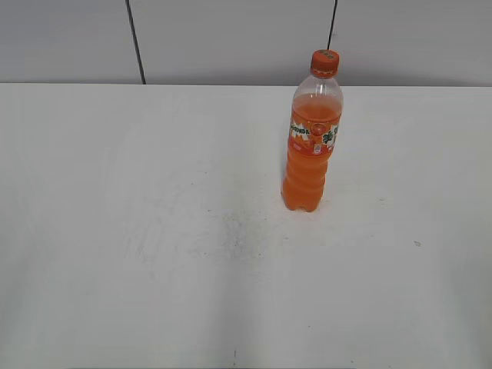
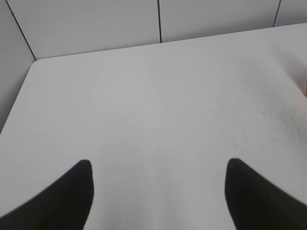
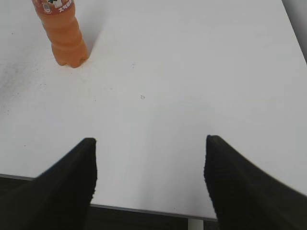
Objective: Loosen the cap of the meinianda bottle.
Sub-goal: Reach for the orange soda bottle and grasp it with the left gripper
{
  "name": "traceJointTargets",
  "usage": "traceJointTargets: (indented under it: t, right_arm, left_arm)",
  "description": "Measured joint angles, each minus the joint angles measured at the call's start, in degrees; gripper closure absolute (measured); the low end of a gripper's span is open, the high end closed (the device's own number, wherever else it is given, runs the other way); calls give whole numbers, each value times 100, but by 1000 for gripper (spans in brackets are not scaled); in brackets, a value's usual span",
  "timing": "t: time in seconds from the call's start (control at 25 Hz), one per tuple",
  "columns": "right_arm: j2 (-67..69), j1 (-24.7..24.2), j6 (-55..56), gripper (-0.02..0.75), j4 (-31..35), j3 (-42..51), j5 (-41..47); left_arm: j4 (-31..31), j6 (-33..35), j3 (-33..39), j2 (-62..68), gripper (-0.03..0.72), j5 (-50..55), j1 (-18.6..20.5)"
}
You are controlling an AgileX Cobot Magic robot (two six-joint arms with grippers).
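The meinianda bottle stands upright on the white table, right of the middle, full of orange drink, with an orange-green-white label band. Its small orange cap sits on top. The right wrist view shows the bottle's lower part at the top left; the cap is out of that view. My left gripper is open and empty over bare table. My right gripper is open and empty near the table's front edge, well short of the bottle. Neither gripper shows in the exterior view.
The white table has faint dark smudges near its middle. A grey panelled wall runs behind it. The table's front edge shows under my right gripper. Its far left corner shows in the left wrist view.
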Motion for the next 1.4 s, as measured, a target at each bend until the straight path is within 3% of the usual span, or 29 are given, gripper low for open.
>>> traceJointTargets:
  t: [1.4]
  right_arm:
    - [0, 0, 0, 213, 0, 0, 0]
  left_arm:
    - [0, 0, 0, 0, 169, 0, 0]
